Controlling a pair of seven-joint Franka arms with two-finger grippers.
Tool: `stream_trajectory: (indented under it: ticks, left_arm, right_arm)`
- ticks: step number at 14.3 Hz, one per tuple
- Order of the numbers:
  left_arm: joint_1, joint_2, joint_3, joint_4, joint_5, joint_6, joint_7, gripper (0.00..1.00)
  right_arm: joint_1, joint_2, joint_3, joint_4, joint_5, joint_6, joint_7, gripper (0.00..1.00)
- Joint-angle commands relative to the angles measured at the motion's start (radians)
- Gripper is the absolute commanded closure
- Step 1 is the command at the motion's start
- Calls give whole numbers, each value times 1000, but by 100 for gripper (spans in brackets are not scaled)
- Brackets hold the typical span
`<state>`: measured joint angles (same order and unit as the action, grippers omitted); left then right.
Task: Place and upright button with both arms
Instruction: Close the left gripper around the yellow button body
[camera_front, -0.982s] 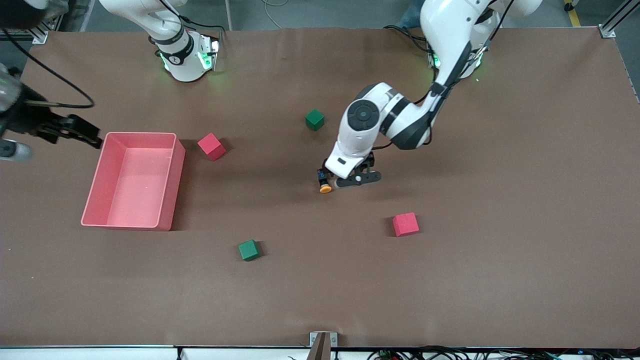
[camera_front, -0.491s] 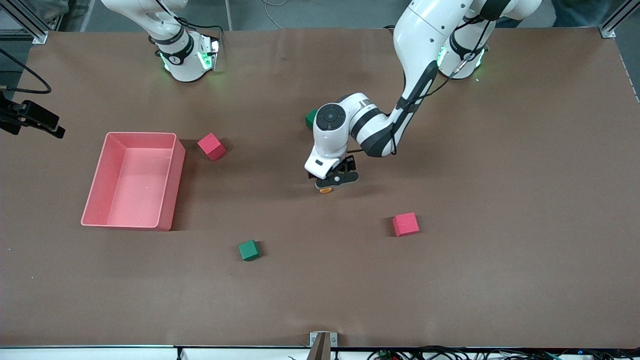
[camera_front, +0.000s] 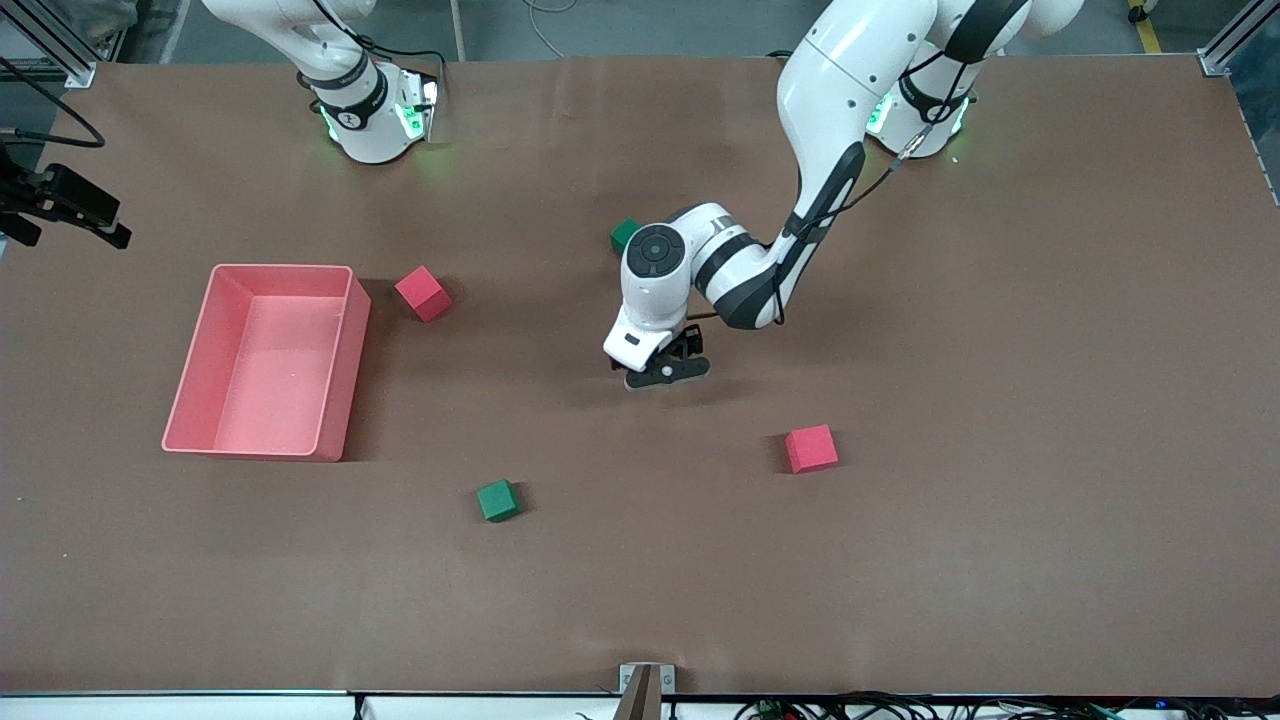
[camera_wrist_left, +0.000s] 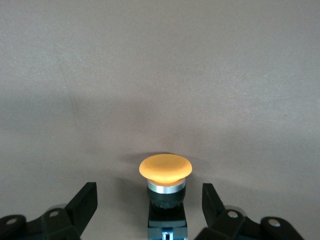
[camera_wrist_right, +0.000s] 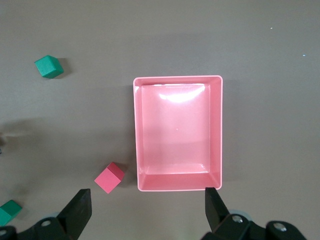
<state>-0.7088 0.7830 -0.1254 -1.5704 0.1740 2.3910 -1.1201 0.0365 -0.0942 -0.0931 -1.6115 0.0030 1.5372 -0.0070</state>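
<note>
The button (camera_wrist_left: 165, 168), with an orange cap on a black-and-blue body, lies on its side on the brown table. In the left wrist view it sits between the fingers of my left gripper (camera_wrist_left: 148, 190), which is open, with a gap on each side of the button. In the front view my left gripper (camera_front: 660, 375) is low at the table's middle and hides the button. My right gripper (camera_front: 100, 225) is open and empty, up in the air beside the pink bin (camera_front: 352, 330). The right wrist view shows my right gripper (camera_wrist_right: 147, 196) looking down on the bin (camera_wrist_right: 136, 130).
Red cubes lie beside the bin (camera_front: 422, 293) and nearer the front camera (camera_front: 811, 448). One green cube (camera_front: 622, 232) peeks out by the left arm's wrist, another (camera_front: 497, 500) lies nearer the camera. The right wrist view shows a red cube (camera_wrist_right: 109, 177) and green cubes (camera_wrist_right: 49, 66).
My left gripper has moved down and now straddles the button, hiding it in the front view. My right gripper has swung away from the bin's edge.
</note>
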Motion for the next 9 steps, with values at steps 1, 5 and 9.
stream_trajectory:
  ticks: [1, 5, 9]
  left_arm:
    - [-6, 13, 3, 24, 21, -3, -17, 13]
    - [-6, 15, 1, 24, 15, -3, -18, 37]
    - [-12, 32, 1, 26, 15, -3, -24, 55]
  right_arm:
    - [-17, -24, 16, -36, 0, -2, -14, 0]
    - [-14, -22, 21, -36, 0, -3, -14, 0]
    - [-12, -19, 22, -36, 0, -3, -13, 0]
